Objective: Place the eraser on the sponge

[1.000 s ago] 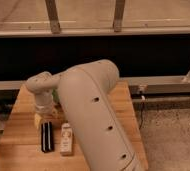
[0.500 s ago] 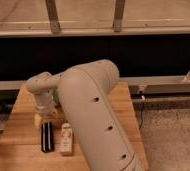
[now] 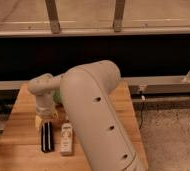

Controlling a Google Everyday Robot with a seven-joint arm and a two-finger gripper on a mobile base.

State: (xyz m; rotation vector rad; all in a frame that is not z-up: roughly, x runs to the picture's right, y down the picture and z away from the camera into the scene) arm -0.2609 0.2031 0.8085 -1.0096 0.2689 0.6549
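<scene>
The eraser (image 3: 47,136) lies flat on the wooden table (image 3: 17,150), near the front left part of the tabletop. Its long axis runs front to back, and the pale stripe faces up along its length. A white bottle (image 3: 66,139) lies just beside the eraser on its right, roughly parallel to it and of similar length; a narrow gap separates the two.

My gripper (image 3: 43,116) points downward directly above the far end of the eraser. A small pale yellow block sits just at that end. I cannot tell whether my gripper touches the eraser, but my jaws stand partly open. The eraser rests on the table and is not lifted.

My arm (image 3: 95,115) crosses the middle of the view and covers much of the table's right half. A sliver of a green object (image 3: 58,96) shows between my wrist and my upper arm, on the table behind the gripper.

Right of the table lies a speckled floor (image 3: 173,135). A metal rail (image 3: 163,85) runs behind the table.
</scene>
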